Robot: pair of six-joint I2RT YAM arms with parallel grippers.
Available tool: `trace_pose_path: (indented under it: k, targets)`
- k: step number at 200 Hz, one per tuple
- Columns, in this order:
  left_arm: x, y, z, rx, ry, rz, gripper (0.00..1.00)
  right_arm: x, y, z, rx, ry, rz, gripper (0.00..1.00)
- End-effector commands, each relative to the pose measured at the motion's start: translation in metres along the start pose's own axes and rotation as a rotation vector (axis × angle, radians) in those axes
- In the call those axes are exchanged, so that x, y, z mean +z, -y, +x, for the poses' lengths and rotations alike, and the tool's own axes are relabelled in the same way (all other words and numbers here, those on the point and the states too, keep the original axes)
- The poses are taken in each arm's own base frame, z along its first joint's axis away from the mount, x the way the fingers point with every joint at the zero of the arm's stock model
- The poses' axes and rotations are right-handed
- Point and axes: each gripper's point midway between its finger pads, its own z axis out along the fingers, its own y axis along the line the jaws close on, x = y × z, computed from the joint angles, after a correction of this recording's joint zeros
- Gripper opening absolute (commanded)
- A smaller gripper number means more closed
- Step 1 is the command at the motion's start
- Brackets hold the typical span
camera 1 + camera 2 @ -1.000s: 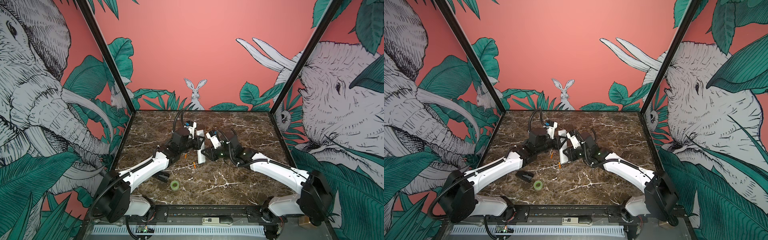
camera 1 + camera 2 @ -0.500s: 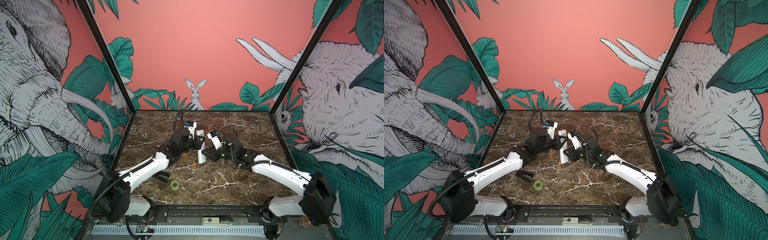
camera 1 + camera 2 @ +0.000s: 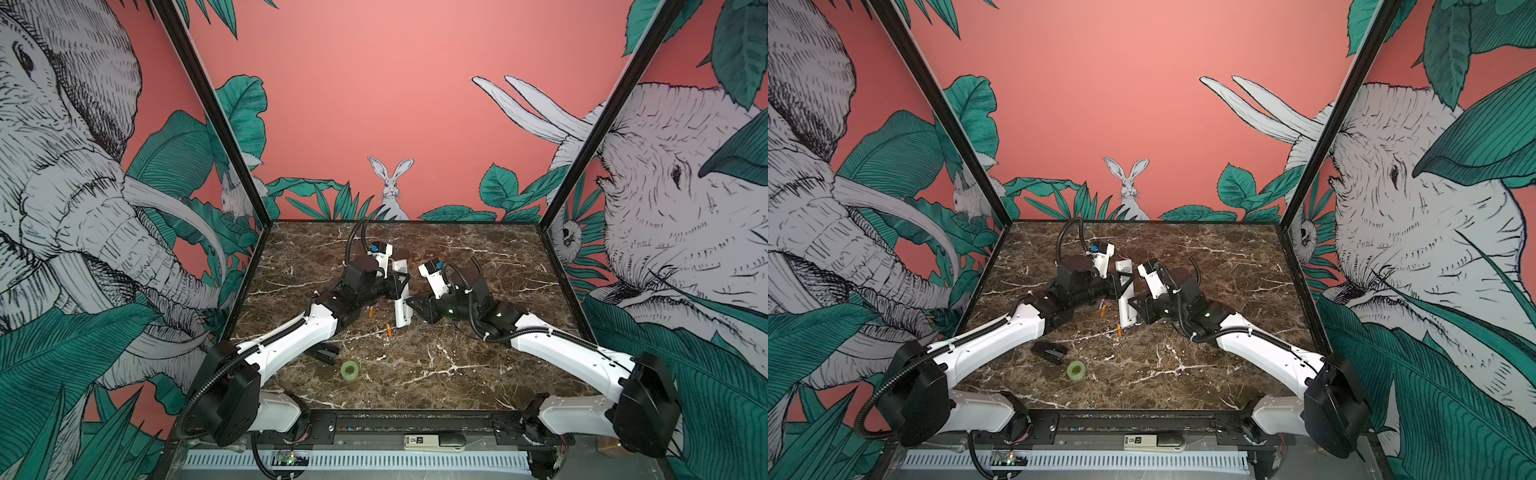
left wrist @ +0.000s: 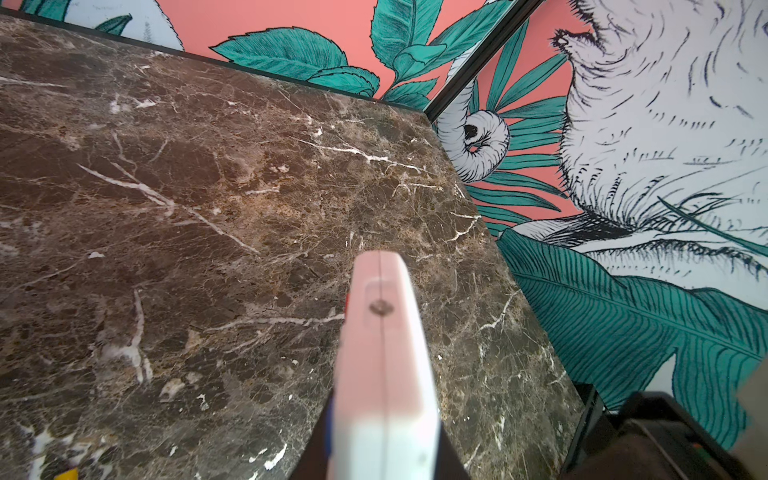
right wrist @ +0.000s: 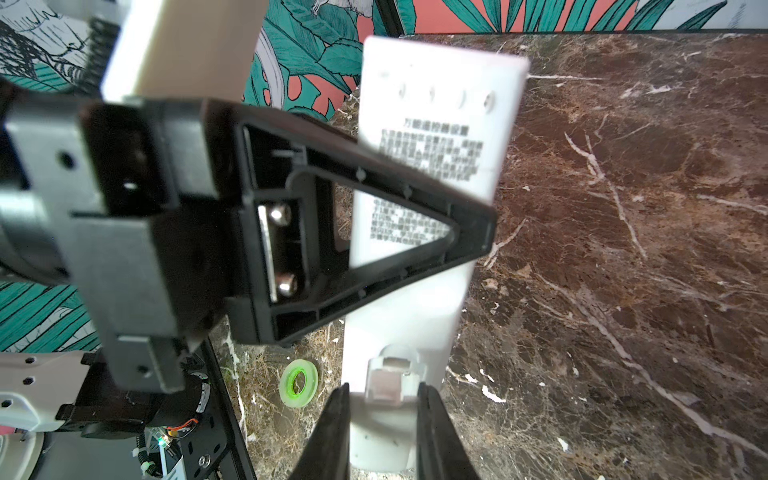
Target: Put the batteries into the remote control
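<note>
In both top views the white remote control [image 3: 401,309] [image 3: 1124,309] is held mid-table between the two grippers. My left gripper [image 3: 397,289] is shut across its front and back near the middle. The left wrist view shows the remote control [image 4: 382,332] edge-on between the jaws of the left gripper [image 4: 384,419]. My right gripper [image 5: 383,401] is shut on the small white battery cover at the remote control's near end, just by the battery-bay latch; the printed plain back faces this camera. Two orange batteries [image 3: 371,311] [image 3: 389,331] lie loose on the marble left of the remote.
A green tape roll [image 3: 349,369] [image 5: 299,382] lies nearer the front, with a small dark flat piece [image 3: 326,355] to its left by the left forearm. A white device with a black end [image 3: 432,440] sits on the front rail. Walls close three sides of the marble table [image 3: 478,257].
The right gripper has edged a little right, away from the remote's near end. The left arm, the remote and the batteries have stayed where they were.
</note>
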Motion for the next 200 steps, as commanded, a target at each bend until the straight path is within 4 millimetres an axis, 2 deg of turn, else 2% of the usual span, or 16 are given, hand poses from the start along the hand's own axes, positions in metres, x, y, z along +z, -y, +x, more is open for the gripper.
trace_pose_path:
  k: [1, 50, 99, 153, 200]
  targets:
    - [-0.011, 0.003, -0.01, 0.013, 0.03, 0.012, 0.0, -0.01, -0.003, -0.016, -0.042, 0.071, 0.005, 0.22]
    - [-0.008, -0.009, -0.009, 0.011, 0.028, -0.009, 0.0, -0.024, -0.001, -0.019, -0.075, 0.07, 0.051, 0.22]
    - [-0.007, -0.019, -0.009, 0.009, 0.026, -0.007, 0.0, -0.043, 0.024, -0.007, -0.073, 0.005, 0.169, 0.23]
    - [-0.01, -0.03, -0.004, 0.023, 0.029, -0.006, 0.0, -0.059, 0.066, 0.021, -0.016, -0.125, 0.308, 0.23]
    - [-0.022, -0.04, -0.005, 0.02, 0.053, 0.007, 0.0, -0.055, 0.089, 0.049, 0.049, -0.234, 0.382, 0.22]
